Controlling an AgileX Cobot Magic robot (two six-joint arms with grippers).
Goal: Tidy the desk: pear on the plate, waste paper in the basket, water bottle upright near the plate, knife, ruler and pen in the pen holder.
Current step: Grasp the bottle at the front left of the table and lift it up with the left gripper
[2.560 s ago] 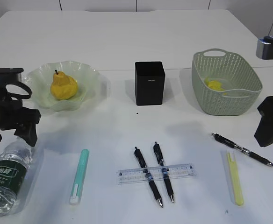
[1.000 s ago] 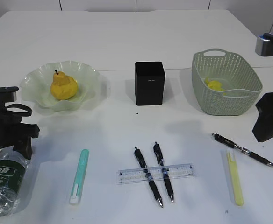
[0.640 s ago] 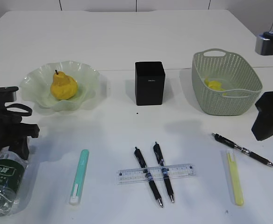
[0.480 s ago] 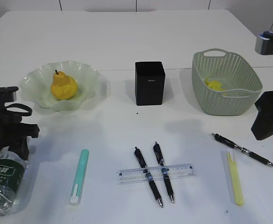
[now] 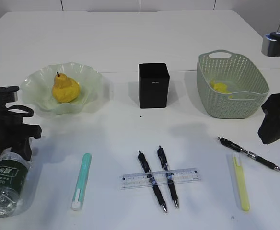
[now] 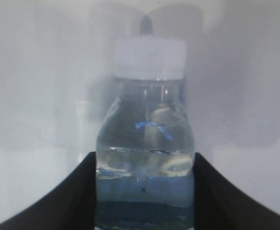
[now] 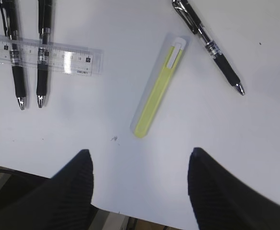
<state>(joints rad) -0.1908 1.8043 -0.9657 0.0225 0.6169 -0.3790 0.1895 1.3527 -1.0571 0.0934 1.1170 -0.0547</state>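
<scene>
since the earlier frames: left gripper [image 5: 8,146] lowered from above the water bottle [image 5: 5,184] onto its neck end, jaws drawn in from a wider spread; bottle shifted only slightly and remains lying on its side at the near left corner of the desk [image 5: 130,43], cap end toward the gripper. right gripper [image 5: 276,125] drifted a little at the right edge, otherwise unchanged.

in the left wrist view, dark fingers [image 6: 58,196] pressed against both flanks of the bottle [image 6: 145,158] just below its shoulder, white cap [image 6: 149,57] pointing away: clamped on the bottle. right gripper [image 7: 137,184] spread wide over bare desk, holding nothing, with the yellow knife [image 7: 157,93] just ahead of it.

pear [image 5: 65,87] already on the plate [image 5: 89,76]; yellow paper [image 5: 221,87] already in the basket [image 5: 231,108]. black pen holder [image 5: 154,85] with nothing visibly in it; ruler [image 5: 159,178] under two pens [image 5: 152,179], a third pen [image 5: 249,154] and a teal knife [image 5: 81,181] lying loose on the desk.

likely risks: smooth round plastic slipping or twisting between the fingers while being swung upright, water inside shifting the weight; grip near the shoulder leaving the heavy base to sag; setting it down off-vertical so it topples; swinging too close and knocking the plate's wavy rim.
</scene>
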